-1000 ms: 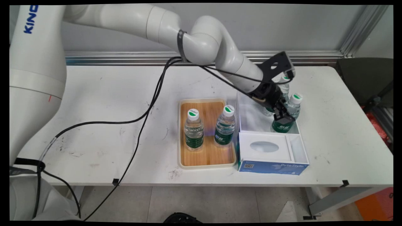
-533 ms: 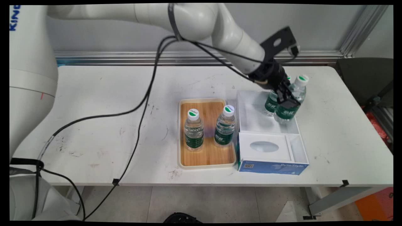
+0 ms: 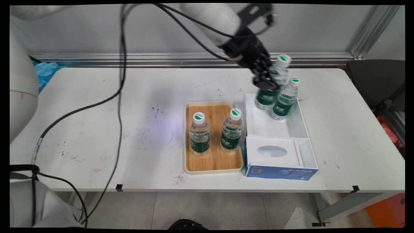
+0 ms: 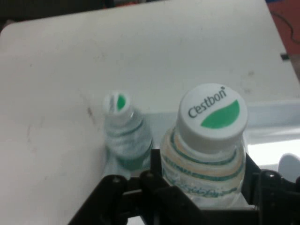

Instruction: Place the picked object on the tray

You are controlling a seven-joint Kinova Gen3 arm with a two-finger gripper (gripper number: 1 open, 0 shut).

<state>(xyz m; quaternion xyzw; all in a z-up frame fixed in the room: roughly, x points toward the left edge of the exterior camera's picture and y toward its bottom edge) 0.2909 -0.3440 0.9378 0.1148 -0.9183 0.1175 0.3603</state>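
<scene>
Pincer closed around a small water bottle, held tilted in the air in the upper right of the main view.

The pincer (image 3: 266, 82) clamps the held bottle (image 3: 271, 84) at its mid-body, above the white box (image 3: 299, 124); a second bottle (image 3: 284, 99) stands in that box just beside it. Two more bottles (image 3: 199, 134) stand on the wooden tray (image 3: 213, 161) on the desk (image 3: 97, 123), centre frame. The bottle looks full, so moderately heavy; its thin ribbed plastic likely flexes and is smooth, so a grip on the body near the label seems surest.
</scene>
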